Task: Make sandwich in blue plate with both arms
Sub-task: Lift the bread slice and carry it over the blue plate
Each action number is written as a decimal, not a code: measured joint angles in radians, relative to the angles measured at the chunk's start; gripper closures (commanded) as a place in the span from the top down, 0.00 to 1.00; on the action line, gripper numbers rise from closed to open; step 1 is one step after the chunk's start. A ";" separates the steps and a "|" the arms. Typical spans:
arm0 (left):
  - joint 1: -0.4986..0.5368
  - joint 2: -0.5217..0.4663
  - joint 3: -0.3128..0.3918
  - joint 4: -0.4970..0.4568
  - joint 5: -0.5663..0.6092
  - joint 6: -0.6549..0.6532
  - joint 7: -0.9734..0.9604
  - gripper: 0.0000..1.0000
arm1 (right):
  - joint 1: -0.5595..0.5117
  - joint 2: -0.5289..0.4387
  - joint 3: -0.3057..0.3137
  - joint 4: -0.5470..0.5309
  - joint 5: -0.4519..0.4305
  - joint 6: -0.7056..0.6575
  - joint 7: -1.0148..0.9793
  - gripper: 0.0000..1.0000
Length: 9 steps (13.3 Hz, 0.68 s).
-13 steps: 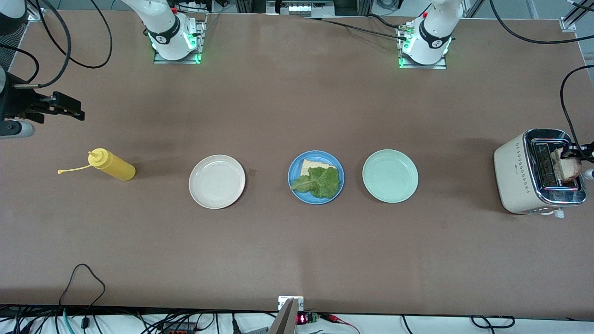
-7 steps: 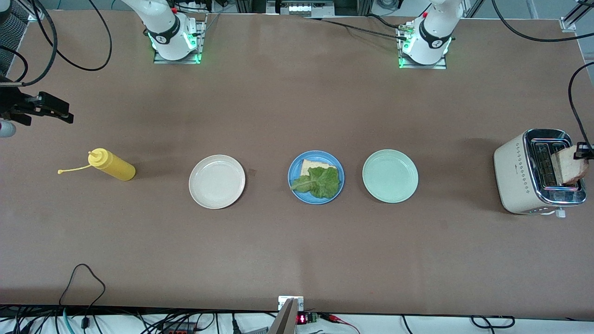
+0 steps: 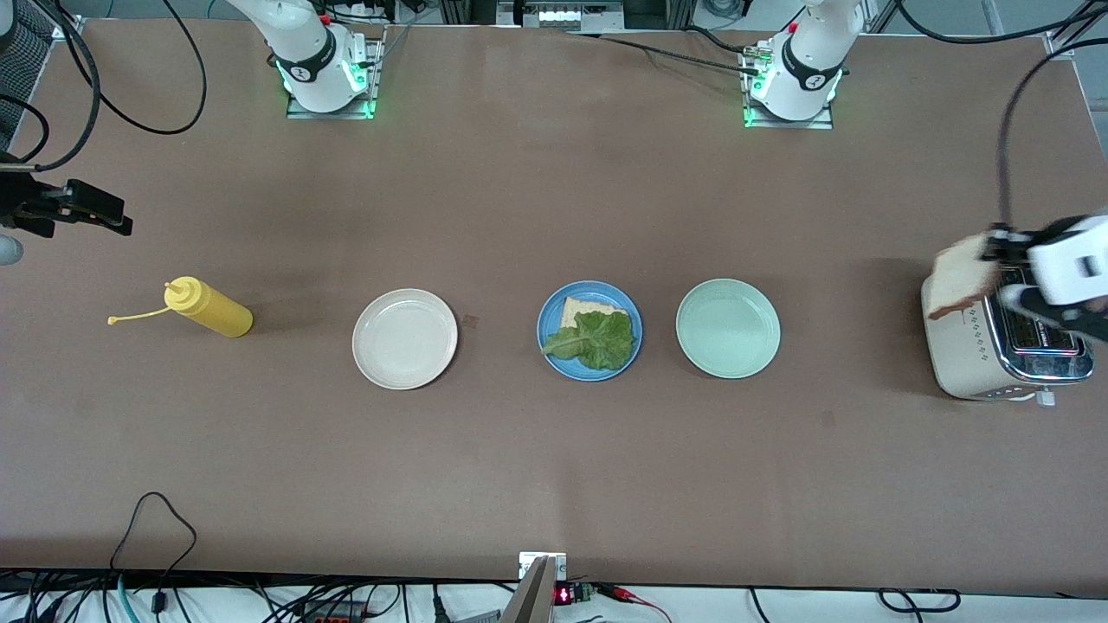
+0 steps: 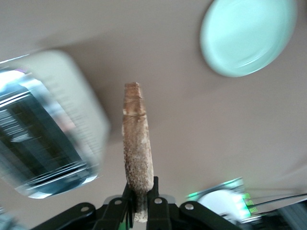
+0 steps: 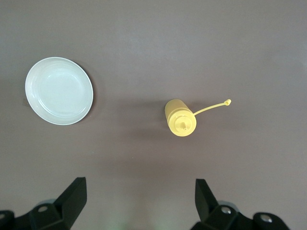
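The blue plate lies mid-table with one bread slice on it and a ruffled lettuce leaf on top of that. A second bread slice hangs in the air over the toaster's edge, with my left gripper shut on it. The left wrist view shows that slice edge-on, pinched at its end by the left gripper. My right gripper waits open over the right arm's end of the table. In the right wrist view nothing is between the right gripper's fingers.
A pale mint plate lies between the blue plate and the toaster. A cream plate lies beside the blue plate toward the right arm's end. A yellow squeeze bottle lies past the cream plate. Black cables trail at both ends.
My left gripper has lifted the bread slice out of the toaster slot and carried it toward the table's middle. My right gripper has drifted slightly outward.
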 measured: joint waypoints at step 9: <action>-0.377 0.263 -0.067 -0.015 -0.566 0.418 -0.531 0.00 | 0.026 0.042 0.011 -0.003 0.001 0.032 0.000 1.00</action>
